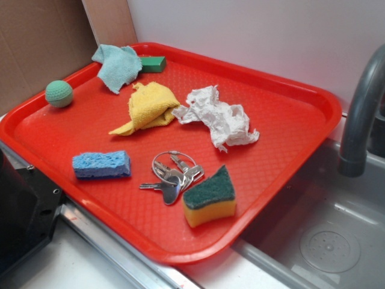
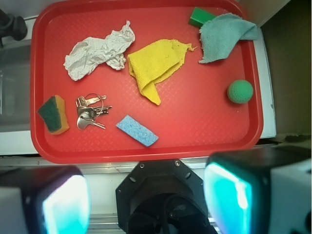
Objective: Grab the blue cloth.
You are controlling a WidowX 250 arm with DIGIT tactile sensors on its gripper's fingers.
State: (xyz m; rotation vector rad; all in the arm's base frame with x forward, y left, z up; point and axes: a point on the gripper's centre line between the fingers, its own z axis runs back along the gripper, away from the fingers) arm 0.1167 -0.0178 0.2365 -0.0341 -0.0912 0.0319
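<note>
In the tray's far corner, the blue cloth is lying beside a green block. Only the wrist view is showing the gripper, jaws standing wide apart, holding nothing.

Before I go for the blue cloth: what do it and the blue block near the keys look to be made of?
Blue cloth: soft matte fabric, judging by its limp wrinkled folds, maybe microfibre. Blue block: porous sponge, likely cellulose; the surface looks pitted and rough.

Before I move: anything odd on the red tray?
Only minor: the wrinkly teal-blue fabric cloth drapes over one end of the small green block in the tray's corner. Nothing spilled or damaged.
</note>
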